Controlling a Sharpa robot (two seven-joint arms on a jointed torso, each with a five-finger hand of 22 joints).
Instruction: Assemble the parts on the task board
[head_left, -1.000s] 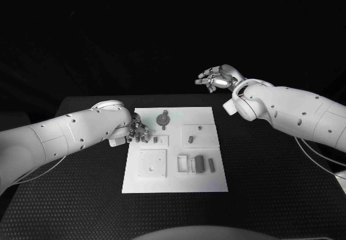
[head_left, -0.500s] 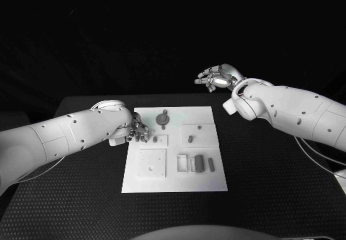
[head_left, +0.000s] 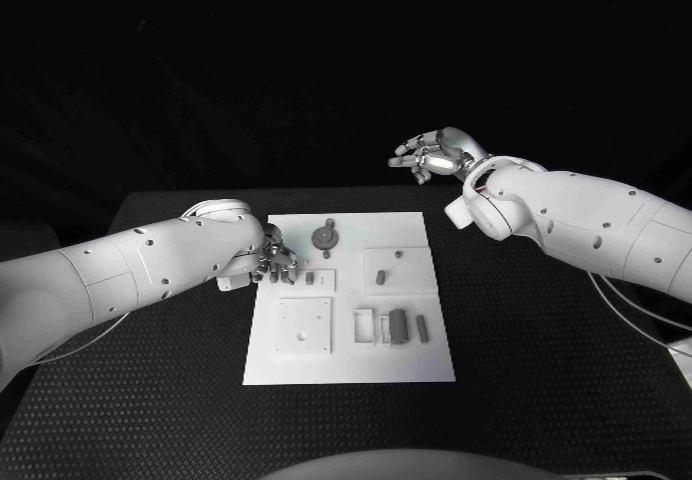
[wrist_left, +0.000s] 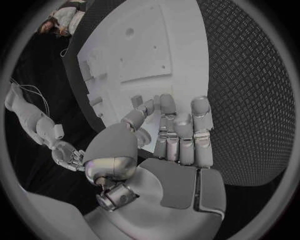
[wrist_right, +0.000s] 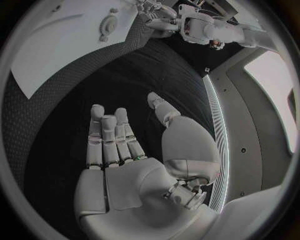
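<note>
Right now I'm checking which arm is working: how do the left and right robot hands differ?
The left robot hand is low at the task board's left edge, fingers reaching onto it; the right robot hand is raised beyond the table's far edge, away from the board. The left one's fingers sit among the small parts; the right one's are loosely curled over nothing. Only the left one holds a part.

- Head view: dim, with a black background; the white plate (head_left: 351, 300) and the arms are the brightest areas.
- Small parts on the plate appear soft.
- Wrist views: circular, with straight edges bending strongly toward the rim.
- A bright pale panel (wrist_right: 275, 95) glares at the right of the right wrist view.
</note>
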